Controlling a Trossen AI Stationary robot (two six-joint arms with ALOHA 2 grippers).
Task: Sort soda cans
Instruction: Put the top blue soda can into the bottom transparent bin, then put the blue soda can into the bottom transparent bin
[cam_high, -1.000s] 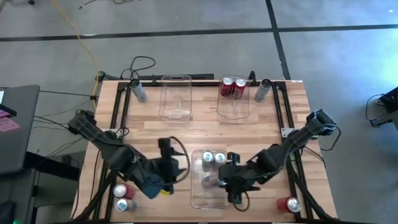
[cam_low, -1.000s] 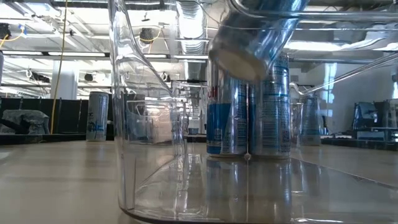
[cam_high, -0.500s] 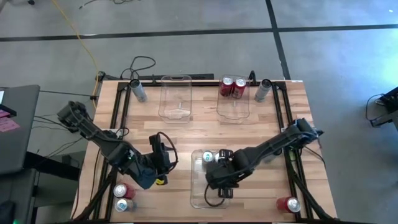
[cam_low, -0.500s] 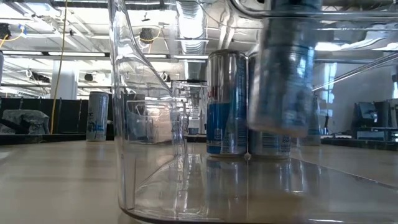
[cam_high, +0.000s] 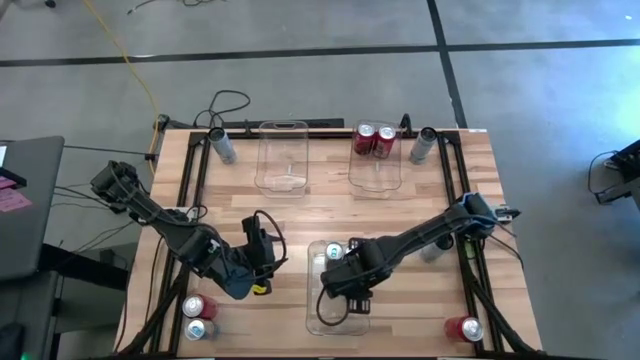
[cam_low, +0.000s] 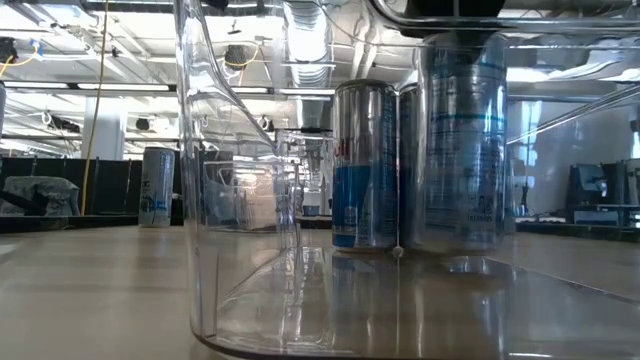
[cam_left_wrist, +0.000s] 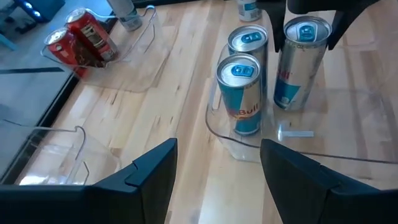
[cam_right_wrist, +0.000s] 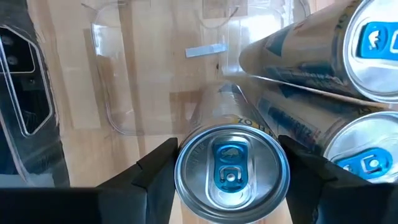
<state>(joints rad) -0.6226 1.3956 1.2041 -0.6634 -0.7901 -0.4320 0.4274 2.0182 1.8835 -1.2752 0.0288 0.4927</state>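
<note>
Your right tool (cam_right_wrist: 231, 186) has its fingers closed on either side of a silver-blue can (cam_right_wrist: 231, 169), gripping it upright inside the near clear bin (cam_high: 322, 318). In the low view that can (cam_low: 462, 140) sits a little above the bin floor, just beside two standing blue cans (cam_low: 365, 165); the tool itself is cut off above the frame there. From the high view the arm hides the held can.

Your left tool (cam_left_wrist: 217, 168) hovers with fingers partly open and nothing between them, just beside the bin's left side.

Other cans: two red cans (cam_high: 374, 139) in the far right bin (cam_high: 378, 178); the far left bin (cam_high: 282, 160) holds none. One grey can (cam_high: 221, 145) lies at the far left corner, another (cam_high: 422, 144) at the far right. Two cans (cam_high: 198, 318) rest at the near left corner, beside the frame rail; one red can (cam_high: 462, 328) lies near right.

The desk (cam_high: 300, 215) is pale wood planking on a grey concrete floor (cam_high: 300, 30). Behind it the low view shows an open hall with ceiling ducting.
</note>
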